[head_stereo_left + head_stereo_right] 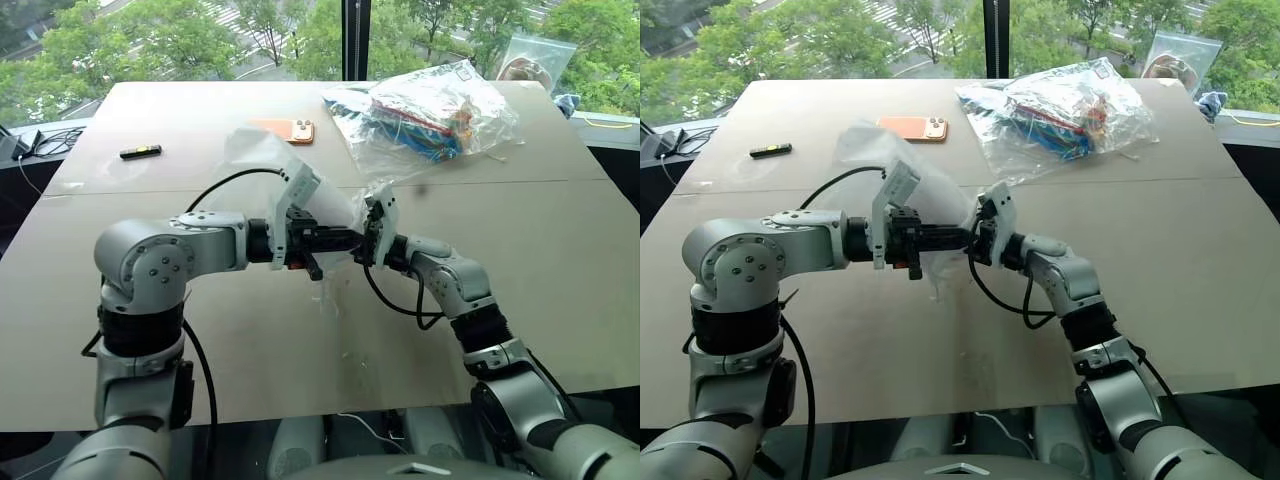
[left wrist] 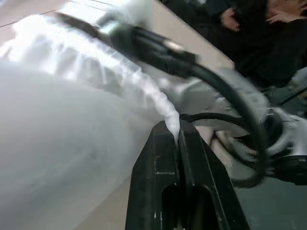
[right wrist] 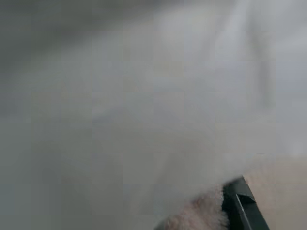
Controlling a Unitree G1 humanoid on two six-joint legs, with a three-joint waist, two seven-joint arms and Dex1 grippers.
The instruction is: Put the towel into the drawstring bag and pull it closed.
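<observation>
Towel, cream terry cloth, is sitting at the thin white translucent drawstring bag, above the bench. Left gripper is pinching the bag's rim; right gripper's opening is unclear. Keep the mouth taut while pushing deeper.

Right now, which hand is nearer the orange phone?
Left. The left hand is just in front of the orange phone, pinching the drawstring bag; the right hand is farther to the right.
</observation>
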